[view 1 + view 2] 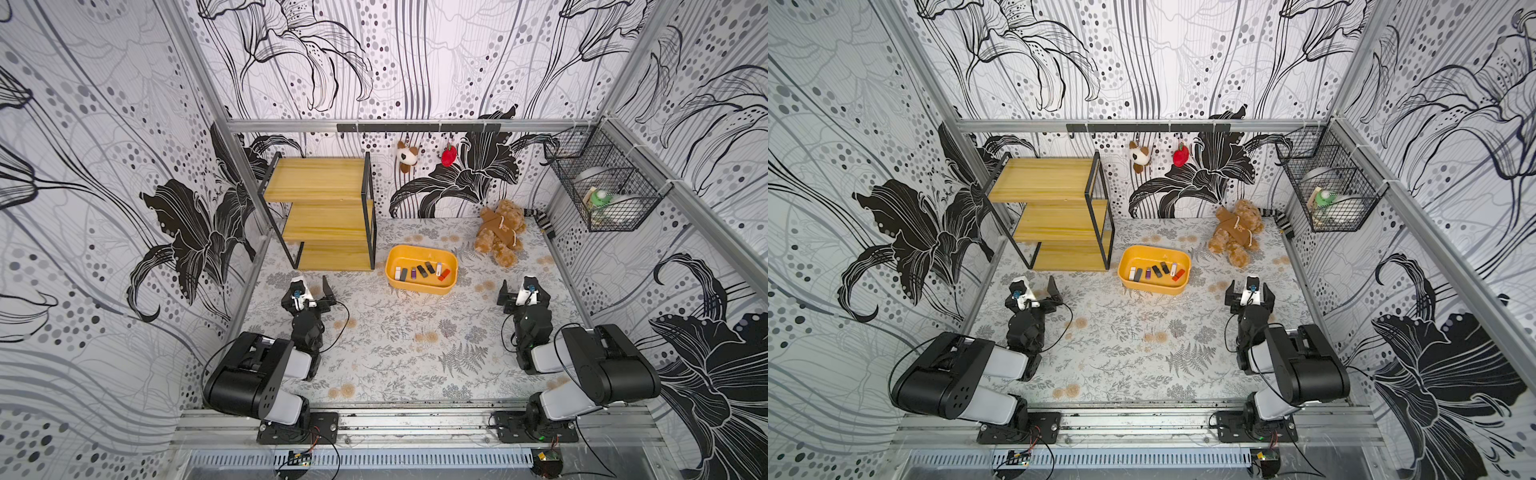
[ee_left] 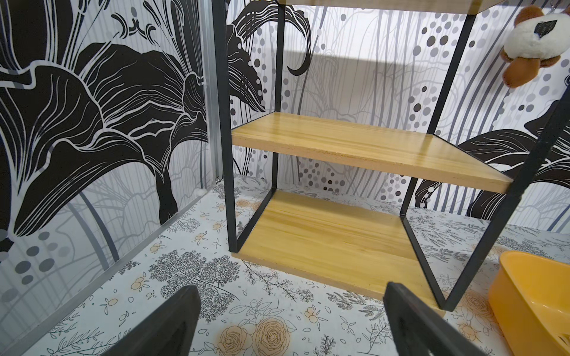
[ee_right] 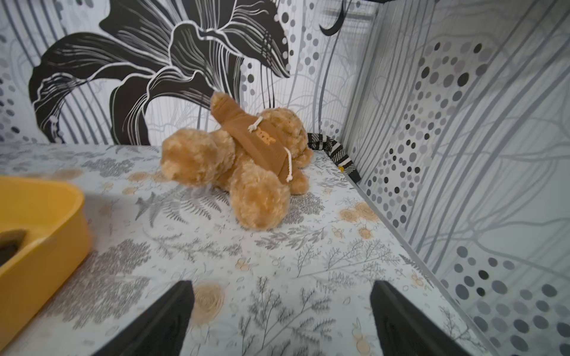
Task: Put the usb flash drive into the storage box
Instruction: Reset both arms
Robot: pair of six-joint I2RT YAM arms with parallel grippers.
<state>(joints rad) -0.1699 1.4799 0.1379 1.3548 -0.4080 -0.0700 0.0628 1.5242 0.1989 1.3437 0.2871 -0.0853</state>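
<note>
The storage box [image 1: 415, 248] [image 1: 1152, 248] is a shallow yellow-orange tub in the middle of the table, seen in both top views. Several usb flash drives lie in a row inside it, among them a red one [image 1: 444, 274] [image 1: 1178, 274]. My left gripper [image 1: 312, 287] [image 1: 1037, 289] [image 2: 290, 289] is open and empty, left of the box and in front of the shelf rack. My right gripper [image 1: 523, 286] [image 1: 1250, 287] [image 3: 282, 285] is open and empty to the right of the box. An edge of the box shows in the left wrist view [image 2: 530, 296] and the right wrist view [image 3: 46, 222].
A wooden shelf rack [image 1: 328, 208] [image 2: 354, 145] stands at the back left. A brown teddy bear [image 1: 500, 232] [image 3: 240, 166] lies at the back right. A black wire basket [image 1: 602, 187] hangs on the right wall. Two small plush toys [image 1: 406, 156] hang from the back rail.
</note>
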